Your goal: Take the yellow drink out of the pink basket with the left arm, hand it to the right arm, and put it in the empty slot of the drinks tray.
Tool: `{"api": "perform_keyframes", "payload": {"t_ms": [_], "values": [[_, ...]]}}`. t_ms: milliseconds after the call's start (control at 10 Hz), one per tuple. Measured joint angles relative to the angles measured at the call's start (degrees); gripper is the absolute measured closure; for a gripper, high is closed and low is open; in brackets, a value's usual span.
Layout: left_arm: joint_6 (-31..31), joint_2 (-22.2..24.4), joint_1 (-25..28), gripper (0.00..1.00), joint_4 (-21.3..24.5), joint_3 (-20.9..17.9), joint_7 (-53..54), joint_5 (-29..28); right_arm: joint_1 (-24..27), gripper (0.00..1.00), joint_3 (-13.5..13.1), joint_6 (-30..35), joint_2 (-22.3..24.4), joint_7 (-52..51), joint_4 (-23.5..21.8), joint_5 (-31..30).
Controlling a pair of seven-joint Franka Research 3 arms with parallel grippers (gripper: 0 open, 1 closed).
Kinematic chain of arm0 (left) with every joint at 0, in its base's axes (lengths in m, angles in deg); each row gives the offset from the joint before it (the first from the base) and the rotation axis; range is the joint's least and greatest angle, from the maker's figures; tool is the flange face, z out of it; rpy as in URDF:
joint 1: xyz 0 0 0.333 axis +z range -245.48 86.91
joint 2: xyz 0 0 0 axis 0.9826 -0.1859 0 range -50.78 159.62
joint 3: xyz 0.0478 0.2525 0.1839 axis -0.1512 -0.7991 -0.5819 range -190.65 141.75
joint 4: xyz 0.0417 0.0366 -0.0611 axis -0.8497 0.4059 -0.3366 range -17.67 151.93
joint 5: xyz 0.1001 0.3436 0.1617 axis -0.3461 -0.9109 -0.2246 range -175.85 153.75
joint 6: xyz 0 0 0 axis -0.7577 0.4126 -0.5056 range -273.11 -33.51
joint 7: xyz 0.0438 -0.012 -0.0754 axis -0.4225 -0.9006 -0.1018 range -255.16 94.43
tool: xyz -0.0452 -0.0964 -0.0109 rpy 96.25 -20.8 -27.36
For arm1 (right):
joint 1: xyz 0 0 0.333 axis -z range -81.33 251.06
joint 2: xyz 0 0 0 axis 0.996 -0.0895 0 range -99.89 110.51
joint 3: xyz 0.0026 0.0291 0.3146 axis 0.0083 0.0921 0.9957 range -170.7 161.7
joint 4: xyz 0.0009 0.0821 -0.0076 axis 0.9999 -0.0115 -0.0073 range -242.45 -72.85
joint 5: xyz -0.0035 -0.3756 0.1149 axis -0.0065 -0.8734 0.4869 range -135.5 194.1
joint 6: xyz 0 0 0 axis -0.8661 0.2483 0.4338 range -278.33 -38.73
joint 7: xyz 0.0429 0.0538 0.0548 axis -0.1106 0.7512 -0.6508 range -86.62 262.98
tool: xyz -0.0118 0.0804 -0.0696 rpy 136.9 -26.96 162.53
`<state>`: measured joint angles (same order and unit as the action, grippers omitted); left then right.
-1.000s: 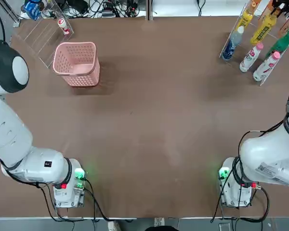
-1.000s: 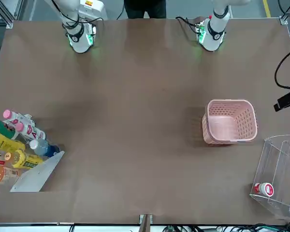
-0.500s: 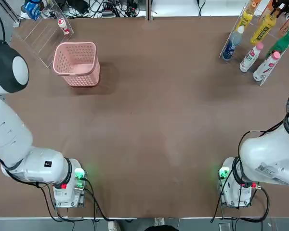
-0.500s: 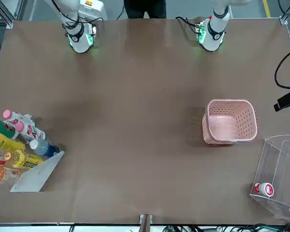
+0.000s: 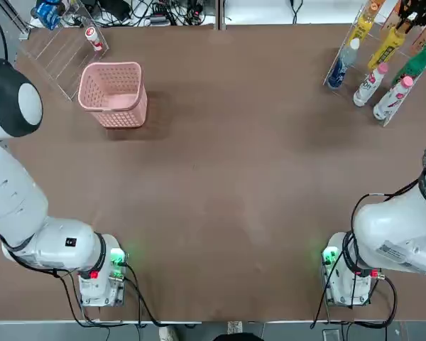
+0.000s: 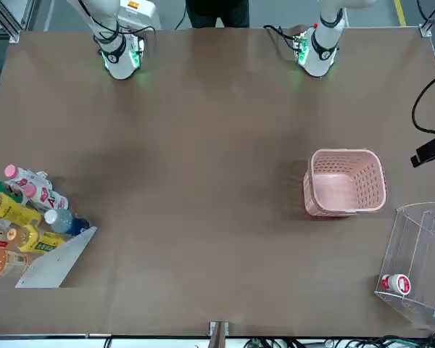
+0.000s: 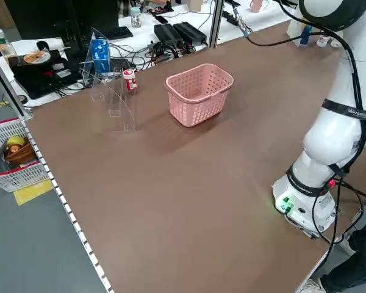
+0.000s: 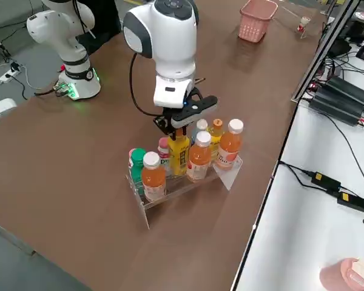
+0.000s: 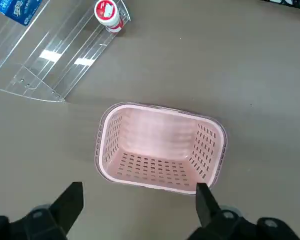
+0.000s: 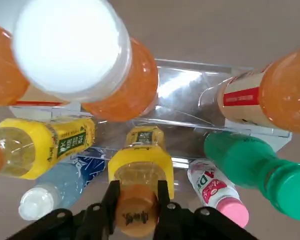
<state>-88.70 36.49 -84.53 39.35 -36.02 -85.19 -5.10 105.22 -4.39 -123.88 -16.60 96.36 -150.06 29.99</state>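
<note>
- Yellow drink has shifted slightly in the tray, right gripper pinching its cap.
- Left gripper unmoved, spread above the empty basket.

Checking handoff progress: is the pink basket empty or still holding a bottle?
Empty: the pink basket shows only its bare perforated floor in the left wrist view.

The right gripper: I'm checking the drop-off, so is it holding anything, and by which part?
The right gripper is shut on the yellow drink, pinching its orange cap, over the drinks tray. The left gripper is open, holding nothing.
</note>
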Motion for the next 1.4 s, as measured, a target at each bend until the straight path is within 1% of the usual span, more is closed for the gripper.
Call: {"api": "perform_keyframes", "payload": {"t_ms": [300,1400], "values": [[0.00,0.00,0.00,0.00,0.00,0.00,0.00,0.00,0.01,0.66,-0.01,0.08,0.22,-0.01,-0.07,-0.80],[0.00,0.00,0.00,0.00,0.00,-0.01,0.00,0.00,0.12,0.66,-0.12,-0.49,0.22,0.08,-0.81,-0.80]]}}
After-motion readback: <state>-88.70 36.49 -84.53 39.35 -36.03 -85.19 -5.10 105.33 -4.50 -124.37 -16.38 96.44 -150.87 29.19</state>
